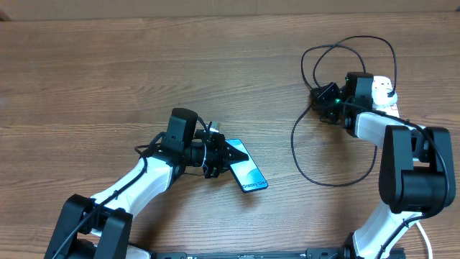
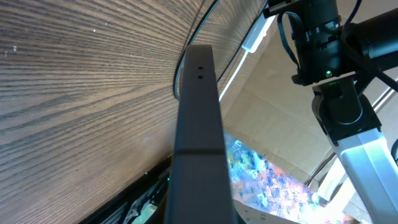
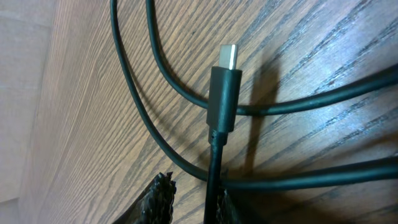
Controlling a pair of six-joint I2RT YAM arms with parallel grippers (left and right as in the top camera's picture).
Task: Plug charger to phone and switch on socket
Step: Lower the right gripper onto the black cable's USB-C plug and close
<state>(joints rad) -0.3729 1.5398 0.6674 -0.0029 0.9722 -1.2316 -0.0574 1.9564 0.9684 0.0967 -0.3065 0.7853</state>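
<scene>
**Status.** The left end effector (image 1: pixel 218 154) is clenched on one end of the phone (image 1: pixel 248 175), near the middle of the table (image 1: pixel 108 72). The left wrist view shows the phone's dark edge between the fingers. The right end effector (image 1: pixel 325 96) is well apart from the phone, beside the socket (image 1: pixel 387 92). It straddles the charger (image 3: pixel 222 99) cable just behind the connector (image 3: pixel 229 56). A gap shows between one finger (image 3: pixel 158 198) and the cable, so it cannot be told whether the cable is clamped. The socket switches are too small to read.

**Hazards.**
1. Slip: a thin round cable gripped behind the connector can rotate or slide. This would leave the tip misaligned with the port.
2. Snag: the cable lies in overlapping loops. Lifting the tip may drag a loop and shift the socket.
3. Pivot: the phone is held at one end only and may swing under insertion force.
4. Approach: the port is not visible. A skewed approach would jam the tip against the phone's edge.
</scene>
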